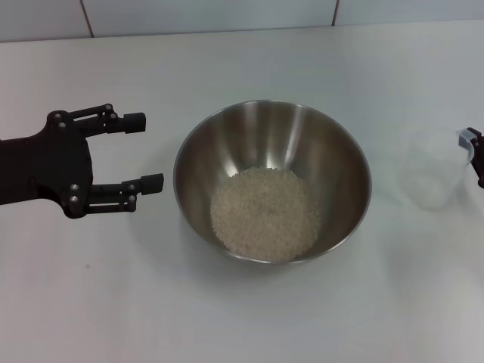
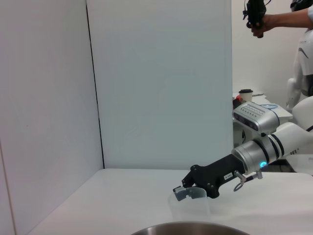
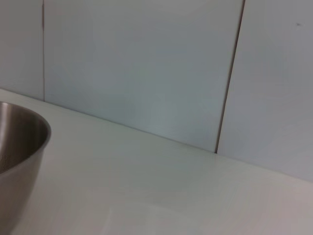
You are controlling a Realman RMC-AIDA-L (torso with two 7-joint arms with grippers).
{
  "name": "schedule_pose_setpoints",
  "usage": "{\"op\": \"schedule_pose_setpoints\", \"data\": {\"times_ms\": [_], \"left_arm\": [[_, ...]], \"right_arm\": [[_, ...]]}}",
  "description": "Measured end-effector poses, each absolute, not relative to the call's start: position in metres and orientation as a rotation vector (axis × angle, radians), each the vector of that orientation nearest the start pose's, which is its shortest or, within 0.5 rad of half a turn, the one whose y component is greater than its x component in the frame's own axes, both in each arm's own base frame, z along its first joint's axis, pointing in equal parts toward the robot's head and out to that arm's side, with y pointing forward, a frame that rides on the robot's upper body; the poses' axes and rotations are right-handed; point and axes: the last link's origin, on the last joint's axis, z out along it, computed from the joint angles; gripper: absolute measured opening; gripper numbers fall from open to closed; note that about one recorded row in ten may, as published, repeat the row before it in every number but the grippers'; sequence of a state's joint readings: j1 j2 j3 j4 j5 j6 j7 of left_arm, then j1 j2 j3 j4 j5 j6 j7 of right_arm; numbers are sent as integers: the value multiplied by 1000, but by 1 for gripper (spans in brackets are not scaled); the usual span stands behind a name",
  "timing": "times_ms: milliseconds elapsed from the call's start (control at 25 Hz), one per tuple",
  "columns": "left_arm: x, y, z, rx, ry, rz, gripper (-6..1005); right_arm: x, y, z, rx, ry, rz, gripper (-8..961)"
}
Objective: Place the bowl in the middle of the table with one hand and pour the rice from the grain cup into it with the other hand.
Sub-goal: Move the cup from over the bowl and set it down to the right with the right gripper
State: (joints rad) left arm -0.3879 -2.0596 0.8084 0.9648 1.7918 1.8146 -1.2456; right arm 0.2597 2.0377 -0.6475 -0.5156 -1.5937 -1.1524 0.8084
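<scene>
Stainless steel fills the middle of the white surface (image 1: 242, 318): the bowl (image 1: 200, 162) sits roughly centred, upright, with the rice (image 1: 265, 213) heaped in a pale mound on its floor. The left gripper (image 1: 144, 151) rests just beside the bowl's left wall, its two fingers spread wide and touching nothing. Off to the right stands the grain cup (image 1: 437, 178), clear, upright on the surface and apparently emptied, well apart from the bowl. The right gripper (image 1: 476, 151) shows only as a dark tip at the frame edge, at the cup's rim; in the left wrist view its fingers (image 2: 182, 190) sit at that rim, yet whether they pinch the cup or have let go I cannot tell. Judging from how things lie, both placing and pouring look done, and the step in hand is setting down the cup. The next move probably calls for the right gripper to clear the thin plastic wall without tipping it, then draw back.
</scene>
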Motion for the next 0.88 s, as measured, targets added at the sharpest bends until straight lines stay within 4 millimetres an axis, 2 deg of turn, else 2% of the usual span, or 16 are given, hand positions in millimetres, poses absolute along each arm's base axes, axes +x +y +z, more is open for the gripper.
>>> {"op": "schedule_pose_setpoints", "data": {"times_ms": [720, 880], "left_arm": [[-237, 297, 52, -2785, -61, -808, 805], [-236, 297, 52, -2786, -60, -809, 805]], "right_arm": [[390, 292, 35, -2099, 549, 374, 36], [392, 291, 38, -2076, 572, 383, 102]]}}
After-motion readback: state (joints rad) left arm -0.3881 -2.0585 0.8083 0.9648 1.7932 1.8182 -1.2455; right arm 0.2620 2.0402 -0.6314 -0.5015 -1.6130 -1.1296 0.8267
